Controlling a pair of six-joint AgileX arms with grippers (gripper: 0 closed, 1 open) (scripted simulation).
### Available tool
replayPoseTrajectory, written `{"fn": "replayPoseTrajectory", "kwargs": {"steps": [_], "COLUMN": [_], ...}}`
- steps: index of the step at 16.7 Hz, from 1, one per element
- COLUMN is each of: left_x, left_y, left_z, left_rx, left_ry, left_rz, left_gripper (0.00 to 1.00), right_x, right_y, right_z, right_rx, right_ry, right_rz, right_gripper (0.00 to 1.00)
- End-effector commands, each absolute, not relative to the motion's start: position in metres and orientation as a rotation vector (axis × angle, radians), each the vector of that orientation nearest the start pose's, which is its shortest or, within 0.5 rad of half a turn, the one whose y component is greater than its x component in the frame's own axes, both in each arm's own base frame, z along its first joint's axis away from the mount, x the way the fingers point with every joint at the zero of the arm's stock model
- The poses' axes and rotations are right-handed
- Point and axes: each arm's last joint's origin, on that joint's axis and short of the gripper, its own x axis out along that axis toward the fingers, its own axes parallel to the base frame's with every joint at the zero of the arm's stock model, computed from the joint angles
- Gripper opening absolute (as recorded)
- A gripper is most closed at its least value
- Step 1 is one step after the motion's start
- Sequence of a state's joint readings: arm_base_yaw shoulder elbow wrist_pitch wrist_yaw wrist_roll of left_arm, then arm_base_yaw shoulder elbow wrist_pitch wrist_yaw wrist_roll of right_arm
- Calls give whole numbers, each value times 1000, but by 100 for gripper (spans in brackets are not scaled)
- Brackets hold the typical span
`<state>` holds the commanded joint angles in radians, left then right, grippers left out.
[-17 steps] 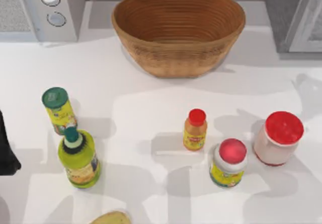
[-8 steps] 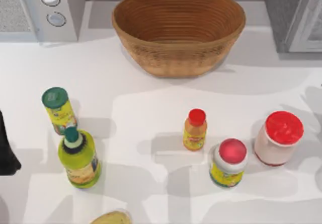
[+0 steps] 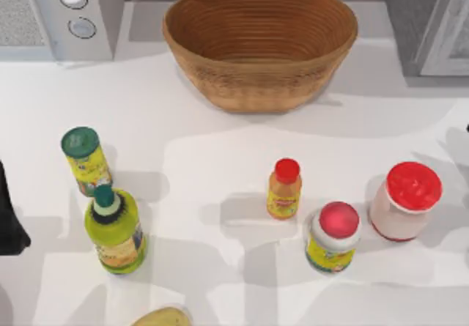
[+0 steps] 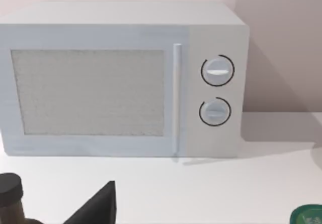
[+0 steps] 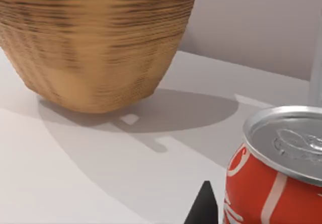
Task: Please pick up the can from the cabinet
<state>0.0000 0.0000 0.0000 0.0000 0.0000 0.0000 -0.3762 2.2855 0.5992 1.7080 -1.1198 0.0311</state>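
The red aluminium drinks can with a white swirl and a silver pull-tab lid point(image 5: 279, 168) stands upright very close in front of the right wrist camera, its lid facing up and its red side partly cut off by the frame edge. A dark wedge of the right gripper point(image 5: 204, 206) shows just beside the can's base; whether that gripper is closed on the can or apart, I cannot tell. Behind the can sits the brown woven wicker basket point(image 5: 95, 38) on the white table point(image 5: 75, 173).

From above, the basket point(image 3: 260, 44) is at the back centre of the table point(image 3: 220, 135), with the grey boxy cabinet with a white-framed door point(image 3: 429, 22) in the back right corner. The white microwave with two round knobs point(image 3: 55, 15) is in the back left corner.

The left arm point(image 3: 9, 216) is parked at the table's left edge. Its gripper point(image 4: 95, 209) appears as a dark tip in the left wrist view, facing the microwave point(image 4: 121, 78); I cannot tell how its fingers stand.

Near the front right stand a small orange bottle with a red cap point(image 3: 284, 188), a yellow-labelled jar with a red lid point(image 3: 333, 236) and a white jar with a red lid point(image 3: 407, 200).
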Motion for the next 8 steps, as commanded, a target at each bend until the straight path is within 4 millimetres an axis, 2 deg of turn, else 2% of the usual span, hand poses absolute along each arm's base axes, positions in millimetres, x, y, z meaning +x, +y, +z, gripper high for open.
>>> {"fn": "replayPoseTrajectory", "kwargs": {"steps": [5,8], "left_x": [106,106], "left_y": [-1,-1], "left_z": [160,160], "left_rx": [0,0], "left_ry": [0,0], "left_rz": [0,0], "left_gripper": [100,100], "right_x": [315,316], "right_y": [-72,-71], "right_z": [44,44], "right_rx": [0,0], "right_ry": [0,0], "right_rz": [767,766], "right_gripper": [0,0]}}
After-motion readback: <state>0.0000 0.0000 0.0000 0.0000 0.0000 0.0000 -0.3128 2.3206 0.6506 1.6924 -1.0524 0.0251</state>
